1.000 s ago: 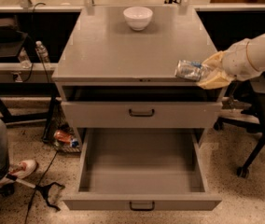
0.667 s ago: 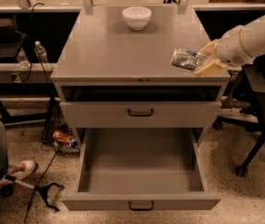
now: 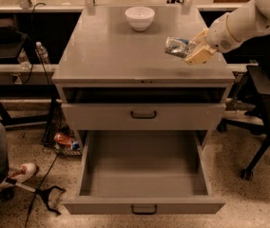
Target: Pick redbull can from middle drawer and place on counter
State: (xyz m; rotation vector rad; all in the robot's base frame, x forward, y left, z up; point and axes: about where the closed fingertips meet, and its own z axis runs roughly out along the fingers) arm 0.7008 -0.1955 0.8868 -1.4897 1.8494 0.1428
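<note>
From the one camera: my gripper (image 3: 195,52) hangs over the right side of the tabletop (image 3: 111,56), jaws clamped on the redbull can (image 3: 177,46). A white bowl (image 3: 139,18) sits well apart at the back. Below, the middle drawer (image 3: 144,204) stands pulled out.

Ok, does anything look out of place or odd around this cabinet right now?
Mostly one thing: the redbull can lies sideways, not upright, clamped in the gripper over the right side of the counter; it doesn't touch. The middle drawer stands pulled out and bare. The white bowl sits upright.
</note>
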